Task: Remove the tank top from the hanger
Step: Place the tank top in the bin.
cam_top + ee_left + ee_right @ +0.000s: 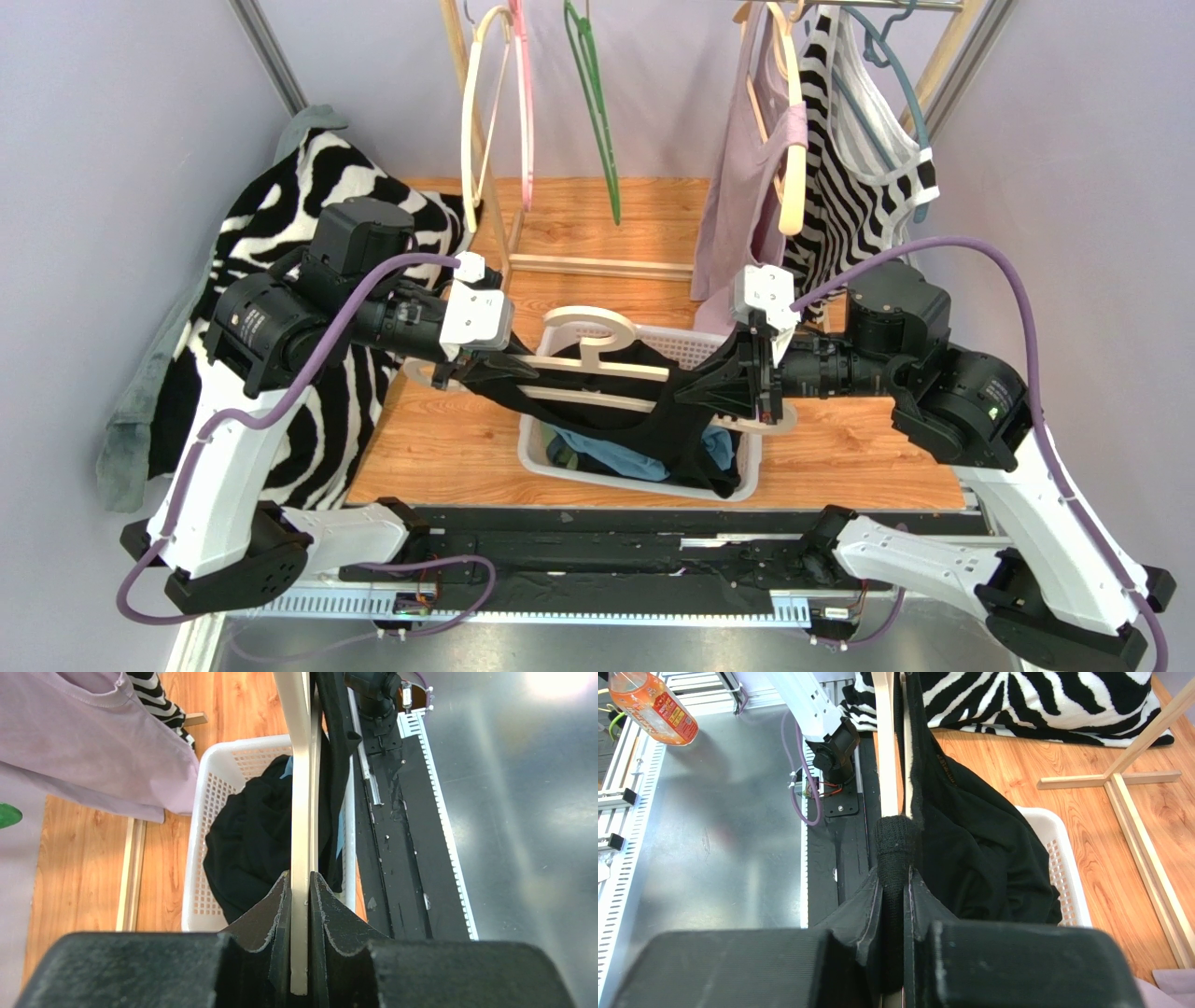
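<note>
A cream hanger (596,367) is held level over a white basket (540,455), with a black tank top (673,420) draped from it and sagging into the basket. My left gripper (452,368) is shut on the hanger's bare left end; in the left wrist view the cream bar (302,812) runs straight out from between the jaws (300,885). My right gripper (739,381) is shut on the tank top's strap where it wraps the hanger's right end (896,878). The black cloth (976,847) hangs to the left of that gripper.
Behind the basket stands a wooden rack (603,263) with empty hangers, a lilac garment (744,182) and a striped top (856,154). A zebra-print cloth (309,224) lies at the left. Blue clothing (617,455) is in the basket. An orange bottle (654,703) lies near the metal base.
</note>
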